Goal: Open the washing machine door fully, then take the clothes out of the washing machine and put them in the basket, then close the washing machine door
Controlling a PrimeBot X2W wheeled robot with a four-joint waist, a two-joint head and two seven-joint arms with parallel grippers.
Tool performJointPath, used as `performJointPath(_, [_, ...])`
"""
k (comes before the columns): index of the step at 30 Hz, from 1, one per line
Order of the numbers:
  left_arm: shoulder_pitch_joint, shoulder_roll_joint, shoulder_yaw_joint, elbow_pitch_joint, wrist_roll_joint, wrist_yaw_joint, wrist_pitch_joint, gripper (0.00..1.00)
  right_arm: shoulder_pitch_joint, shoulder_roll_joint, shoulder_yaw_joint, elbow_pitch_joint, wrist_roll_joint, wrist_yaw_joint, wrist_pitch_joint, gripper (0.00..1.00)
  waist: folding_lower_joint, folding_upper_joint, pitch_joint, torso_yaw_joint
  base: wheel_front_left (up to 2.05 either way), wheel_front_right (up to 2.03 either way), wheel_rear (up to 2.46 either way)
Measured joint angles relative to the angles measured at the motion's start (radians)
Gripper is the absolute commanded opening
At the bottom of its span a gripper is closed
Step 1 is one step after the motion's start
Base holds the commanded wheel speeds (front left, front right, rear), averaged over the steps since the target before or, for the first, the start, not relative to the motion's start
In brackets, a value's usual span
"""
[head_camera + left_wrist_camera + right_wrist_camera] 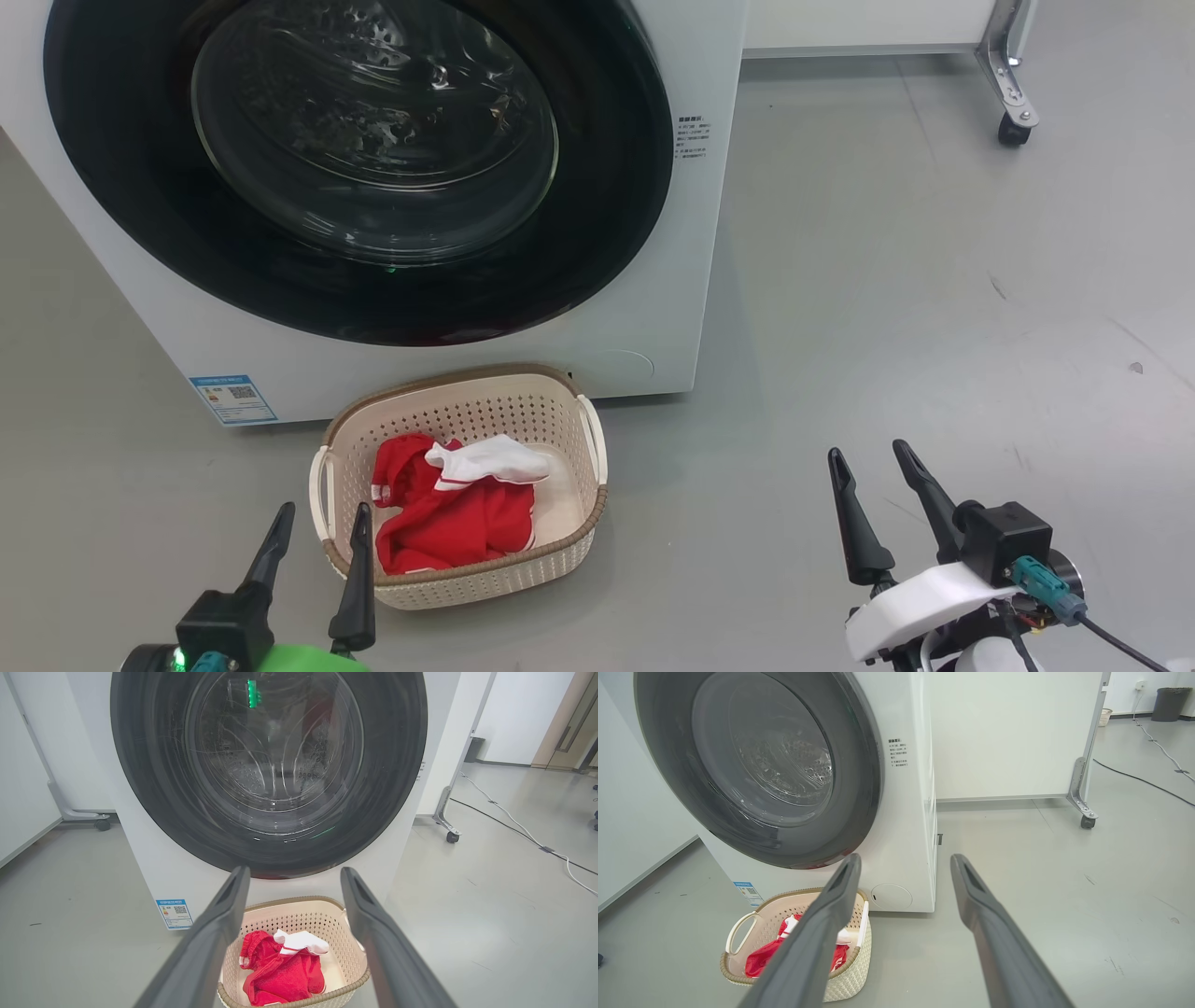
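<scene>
The white washing machine (644,308) (154,877) (908,826) stands in front of me. Its round black-rimmed door (131,177) (149,784) (859,765) lies flat against the front, shut. On the floor before it sits the cream basket (579,448) (348,952) (852,961), holding red clothes (457,527) (280,977) (761,959) with a white piece (490,459) (303,941) on top. My left gripper (322,523) (294,872) is open at the basket's near left corner. My right gripper (870,457) (903,858) is open over bare floor to the right. Neither holds anything.
A white panel on a wheeled metal foot (1013,103) (446,821) (1083,807) stands behind the machine to the right. Cables (518,830) (1143,779) run across the grey floor farther right. A blue label (233,399) sits at the machine's lower left corner.
</scene>
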Motion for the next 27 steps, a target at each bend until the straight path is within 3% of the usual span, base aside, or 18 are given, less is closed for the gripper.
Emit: performJointPath(27, [0.016, 0.001, -0.002, -0.03, 0.0, 0.006, 0.018, 1.0, 0.044, 0.001, 0.004, -0.045, 0.0, -0.014, 0.0, 1.0, 0.0, 0.0, 0.005, 0.001, 0.0, 0.0, 0.0])
